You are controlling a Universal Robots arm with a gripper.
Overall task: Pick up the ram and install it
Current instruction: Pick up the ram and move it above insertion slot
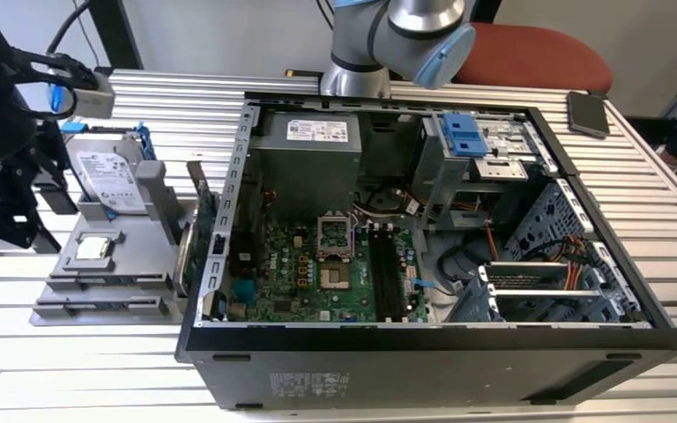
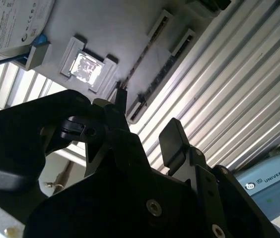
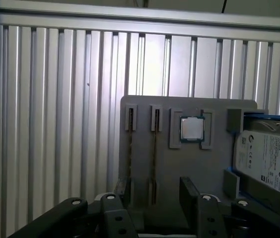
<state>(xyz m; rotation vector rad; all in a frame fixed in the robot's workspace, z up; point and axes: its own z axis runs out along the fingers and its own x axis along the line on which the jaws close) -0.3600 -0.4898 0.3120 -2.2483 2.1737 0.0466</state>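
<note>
My black gripper (image 1: 3,225) hangs at the exterior view's left, beside and above the grey holder tray (image 1: 103,269). In both wrist views its fingers stand apart with nothing between them, so it is open (image 3: 155,191) (image 2: 147,119). Below it the tray has two long narrow slots. A thin dark stick, seen edge-on and taken for the ram (image 3: 155,153), stands in the slot nearer the silver processor chip (image 3: 192,129), in line with the gap between the fingers. The gripper is above it and apart from it.
A hard drive (image 1: 109,176) in a blue bracket lies at the tray's far end, and a green card (image 1: 204,220) stands by the case wall. The open computer case (image 1: 433,339) holds the motherboard (image 1: 315,273) with dark memory slots (image 1: 383,269). The arm's base (image 1: 356,75) stands behind the case.
</note>
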